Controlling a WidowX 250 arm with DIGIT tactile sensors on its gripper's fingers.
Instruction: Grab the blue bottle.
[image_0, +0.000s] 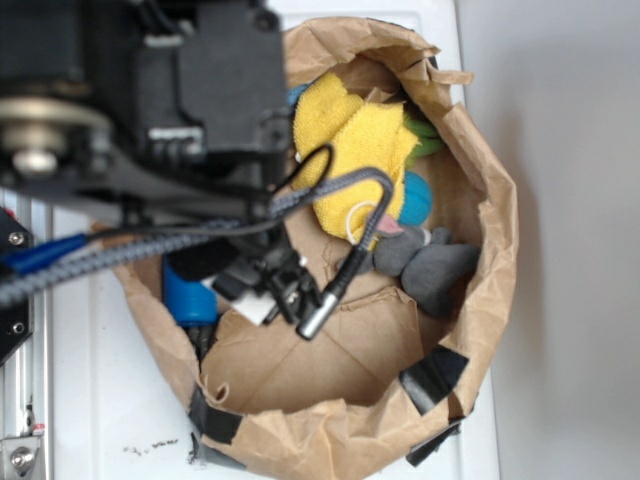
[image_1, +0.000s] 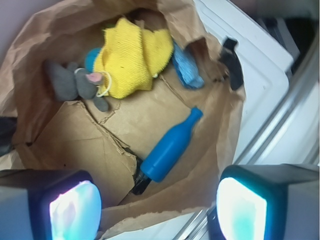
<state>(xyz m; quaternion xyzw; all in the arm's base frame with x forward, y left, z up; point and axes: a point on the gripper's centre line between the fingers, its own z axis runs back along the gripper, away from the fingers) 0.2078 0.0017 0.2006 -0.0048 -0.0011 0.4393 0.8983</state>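
1. Setting: white surface (image_0: 90, 400) under an open brown paper bag (image_0: 480, 190), rim rolled down and patched with black tape (image_0: 433, 378). Pale wall to the right in the exterior view.
2. Exterior view, left side: the black arm (image_0: 190, 90) with its braided cable (image_0: 200, 235) covers the bag's left half. Below it a short stretch of the blue bottle (image_0: 188, 295) shows against the bag's left wall (most of it is hidden by the arm).
3. Wrist view, left to right: grey plush mouse (image_1: 75, 82) at the far left of the bag floor, touching the yellow cloth (image_1: 132, 57); a teal-blue ball (image_1: 91, 57) peeks out between them; a light blue fuzzy cloth (image_1: 186, 67) lies just right of the yellow one.
4. The bottle (image_1: 170, 147) lies flat on the bag floor, well apart from the toys, near the right wall. Long axis runs diagonally: base toward the lower left of the view, narrow neck pointing up and to the right. Something dark sits at the base end; cannot tell what.
5. Gripper (image_1: 155, 205): the two finger pads (image_1: 75, 210) stand wide apart at the bottom corners of the wrist view, nothing between them, above the bag and not touching the bottle.
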